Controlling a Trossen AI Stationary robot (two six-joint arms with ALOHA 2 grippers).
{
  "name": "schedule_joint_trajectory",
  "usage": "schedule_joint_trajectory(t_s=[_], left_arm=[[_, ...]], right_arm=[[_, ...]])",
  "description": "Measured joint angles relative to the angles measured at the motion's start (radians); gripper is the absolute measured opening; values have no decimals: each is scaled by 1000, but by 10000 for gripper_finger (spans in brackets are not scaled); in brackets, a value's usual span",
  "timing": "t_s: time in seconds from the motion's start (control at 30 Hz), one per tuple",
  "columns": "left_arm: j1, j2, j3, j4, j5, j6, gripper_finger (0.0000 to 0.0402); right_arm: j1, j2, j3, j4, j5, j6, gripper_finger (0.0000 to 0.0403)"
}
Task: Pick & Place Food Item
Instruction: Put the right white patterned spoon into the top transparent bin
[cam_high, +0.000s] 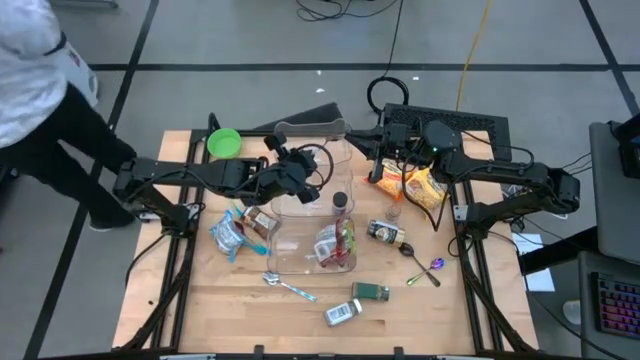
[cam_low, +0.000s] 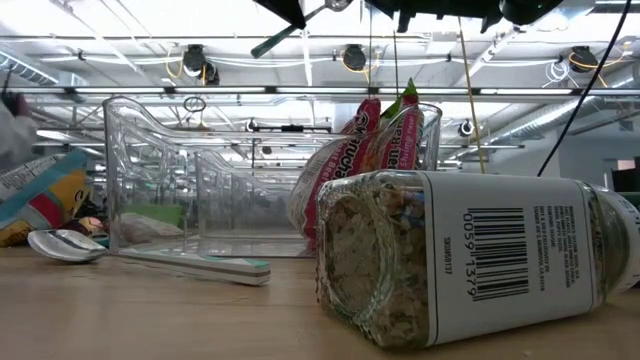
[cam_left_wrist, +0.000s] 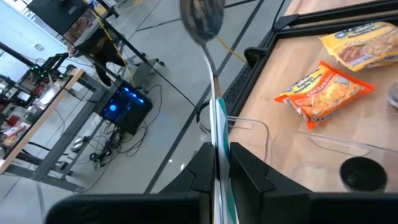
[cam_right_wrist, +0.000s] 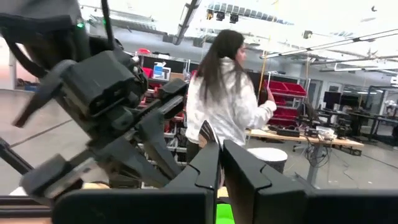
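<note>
Clutter (cam_high: 388, 232) around clear bin (cam_high: 300, 235)

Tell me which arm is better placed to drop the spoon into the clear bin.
Left. Its gripper is shut on the spoon above the bin; the right gripper is shut and holds the spoon's bowl end.

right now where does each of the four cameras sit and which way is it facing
high view: overhead, looking straight down on the wooden table; both arms show.
low view: at table-top height, looking level past a lying glass spice jar at the clear plastic bin.
left wrist view: on the left gripper, shut on a metal spoon.
right wrist view: on the shut right gripper, facing a person in a white top.
Shared: high and low views both show the bin.
</note>
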Motion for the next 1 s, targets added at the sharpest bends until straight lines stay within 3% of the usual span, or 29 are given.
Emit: schedule_joint_trajectory(t_s=[0.17,0.47,0.77,0.87,1.0], left_arm=[[5,0,0,-5,4,41,26],[50,-18,0,-59,29,174,26],[274,-49,1,-140,317,256,25],[372,-45,0,-153,405,317,25],[511,-30,0,-137,603,372,25]], right_arm=[[0,0,0,-3,-3,7,46],[-10,-23,0,-49,15,-115,150],[-9,-148,0,-215,197,-196,221],[-9,-180,0,-287,195,-180,231],[0,-186,0,-375,192,-129,235]])
